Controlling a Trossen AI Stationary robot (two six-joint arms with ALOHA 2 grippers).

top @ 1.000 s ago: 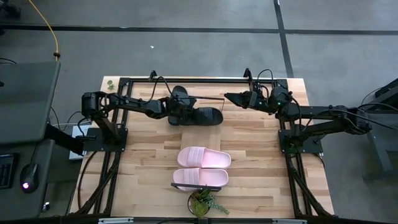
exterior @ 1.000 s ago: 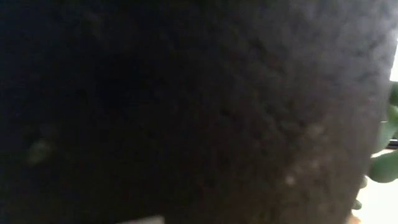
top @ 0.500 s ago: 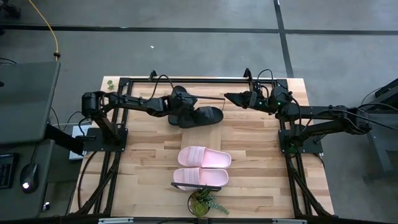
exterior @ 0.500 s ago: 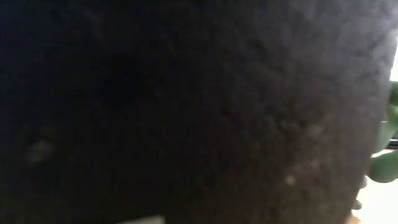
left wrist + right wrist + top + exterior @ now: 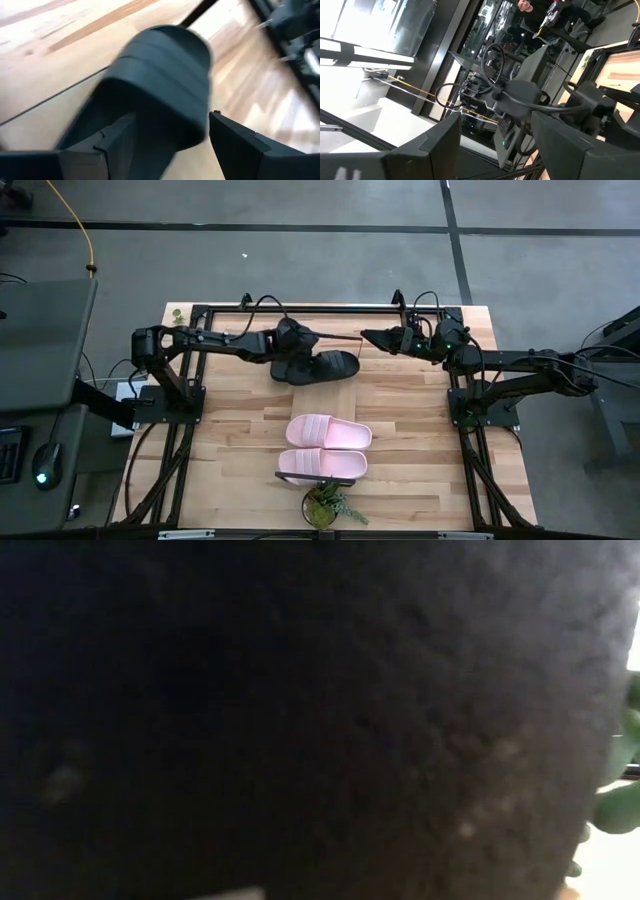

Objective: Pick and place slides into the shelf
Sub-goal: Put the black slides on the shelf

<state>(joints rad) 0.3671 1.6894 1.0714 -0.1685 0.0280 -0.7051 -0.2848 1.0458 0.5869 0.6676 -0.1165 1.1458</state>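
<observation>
Step in hand, judged from the layout: letting go of the last black slide on the shelf, with all four slides already lying along the plank and the task close to done.

Left arm reaching in from the table's left side toward the far middle. Left gripper point(image 5: 302, 352) low over the black pair point(image 5: 328, 366), jaws spread wide and clamping nothing. In the left wrist view, black slide point(image 5: 155, 75) lying strap-up between and just ahead of the two dark fingers point(image 5: 235, 145); bare wood visible between the slide and one finger, the other finger close against the slide's side, contact there not clear.

Shelf point(image 5: 318, 398) running from the far middle of the table toward the near edge, thin black bar at each end, its plank apparently the same pale wood as the table top and hard to separate from it from above. Black pair at the far end, just beside the far bar. Pink pair point(image 5: 326, 448) side by side at the near end, well apart from the black pair, with a small potted plant point(image 5: 325, 506) just beyond the near bar.

Right gripper point(image 5: 372, 337) waiting at the far right of the shelf's far end, jaws parted and empty, pointed toward the black pair but apart from it.

Next move, as a judgement: a straight lift of the left gripper up and back off the slide, jaws kept wide so as not to drag the strap or nudge the neighbouring slide off the narrow plank
</observation>
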